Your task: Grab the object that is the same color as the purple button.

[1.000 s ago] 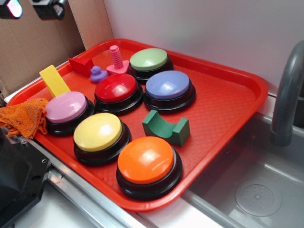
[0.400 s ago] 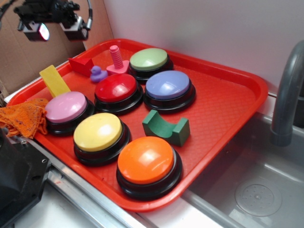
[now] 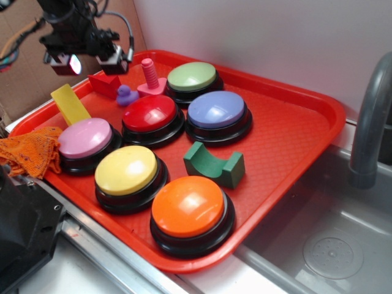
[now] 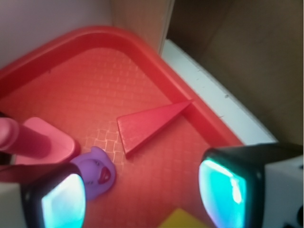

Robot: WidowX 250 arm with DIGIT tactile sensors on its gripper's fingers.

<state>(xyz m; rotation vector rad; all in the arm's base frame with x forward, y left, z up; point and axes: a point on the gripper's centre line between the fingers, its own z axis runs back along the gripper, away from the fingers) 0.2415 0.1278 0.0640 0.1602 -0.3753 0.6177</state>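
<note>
A tiny purple duck (image 3: 126, 95) (image 4: 97, 175) stands on the red tray (image 3: 288, 128) at the back left, between the red wedge block (image 3: 104, 82) (image 4: 149, 124) and the pink screw peg (image 3: 150, 76) (image 4: 28, 140). The purple button (image 3: 217, 113) sits in the tray's middle back, out of the wrist view. My gripper (image 3: 86, 61) (image 4: 142, 197) hangs open above the tray's back left corner, up and to the left of the duck. In the wrist view the duck lies by my left fingertip (image 4: 59, 199), with bare tray between the pads.
Green (image 3: 193, 79), red (image 3: 150, 116), pink (image 3: 86, 141), yellow (image 3: 127, 171) and orange (image 3: 188, 208) buttons crowd the tray. A green arch block (image 3: 214, 164), a yellow block (image 3: 70, 104) and an orange cloth (image 3: 30, 153) lie there too. A sink and faucet (image 3: 370, 122) are right.
My gripper has come down and to the right from the top left corner, closer to the red wedge and the duck. Nothing on the tray has moved.
</note>
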